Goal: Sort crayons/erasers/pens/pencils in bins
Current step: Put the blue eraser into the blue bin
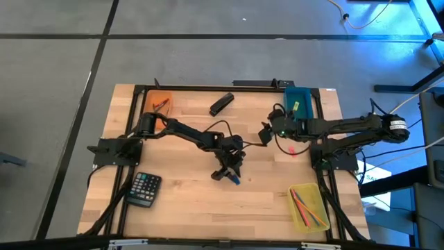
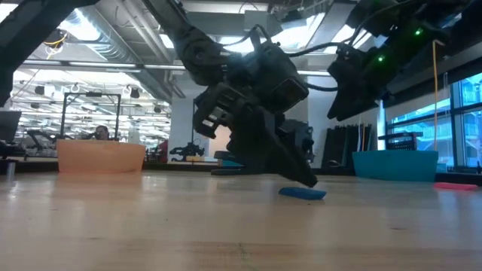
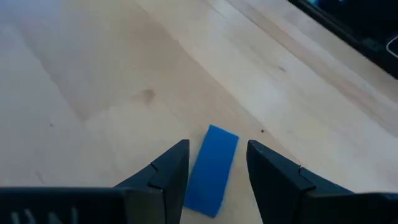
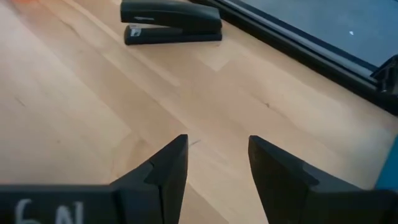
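Note:
A blue eraser [image 3: 211, 169] lies flat on the wooden table near its middle, also seen as the blue eraser [image 1: 234, 180]. My left gripper [image 3: 217, 168] is low over it, slanting down and open, with one finger on each side of the eraser and a gap to both. My right gripper [image 4: 217, 168] hangs open above bare table right of centre, shown as my right gripper [image 1: 266, 133]. A pink eraser [image 1: 293, 149] lies on the table under the right arm. The teal bin [image 1: 300, 96] holds a yellow eraser [image 1: 296, 106].
The orange bin [image 1: 159, 103] stands at the far left and the yellow bin [image 1: 307, 206], with several long thin sticks, at the near right. A black stapler [image 1: 221, 104] lies at the far middle. A black calculator [image 1: 144, 189] lies near left.

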